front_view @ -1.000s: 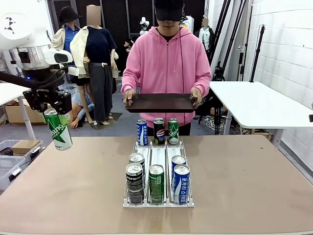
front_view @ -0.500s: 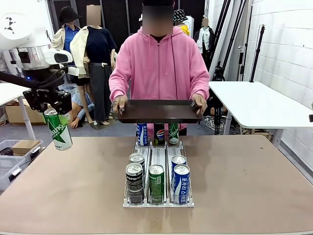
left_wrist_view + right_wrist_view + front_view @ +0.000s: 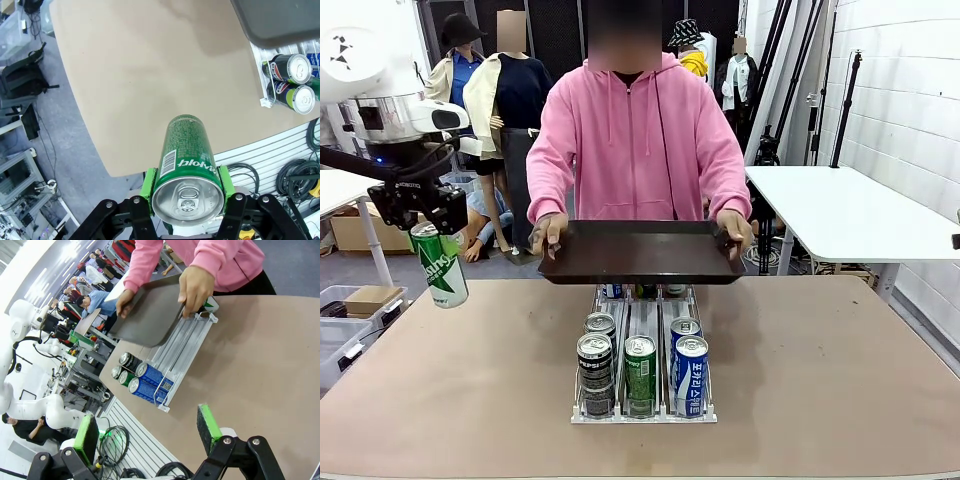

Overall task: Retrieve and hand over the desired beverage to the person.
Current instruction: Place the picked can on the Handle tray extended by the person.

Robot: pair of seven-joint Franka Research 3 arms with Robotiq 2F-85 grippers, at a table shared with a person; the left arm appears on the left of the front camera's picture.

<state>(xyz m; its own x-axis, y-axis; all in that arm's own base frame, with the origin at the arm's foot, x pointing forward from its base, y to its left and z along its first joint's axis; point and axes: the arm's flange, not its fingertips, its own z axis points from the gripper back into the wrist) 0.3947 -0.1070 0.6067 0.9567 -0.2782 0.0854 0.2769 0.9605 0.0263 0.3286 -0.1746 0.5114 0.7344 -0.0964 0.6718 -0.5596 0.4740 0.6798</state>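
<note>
1. The left gripper [image 3: 426, 231] is clamped on the top end of a green can [image 3: 440, 268]. In the left wrist view the pads [image 3: 148, 186] press on opposite sides of the can [image 3: 186, 150] just under its rim.
2. The can hangs below the gripper, slightly tilted, in the air by the left edge of the table [image 3: 820, 380]. Gripping it from the top leaves the base free, probably so it can be stood on a flat surface.
3. The person [image 3: 635, 140] stands at the far edge and holds a dark tray [image 3: 640, 252] level, with hands [image 3: 550, 233] on its short sides. It reads as an offered landing place.
4. The tray hovers over the far end of the rack [image 3: 643, 418], which sits mid-table. The rack's lanes run far to near, so the spare cans [image 3: 640, 368] queue at the near end.
5. The right gripper [image 3: 146, 432] has its jaws wide apart and holds nothing. It faces the rack from the side and seems to be on standby.
6. The retrieval looks done and the handover remains. The can has to cross from the left edge to the tray, and a hand-held tray may wobble as it lands.
</note>
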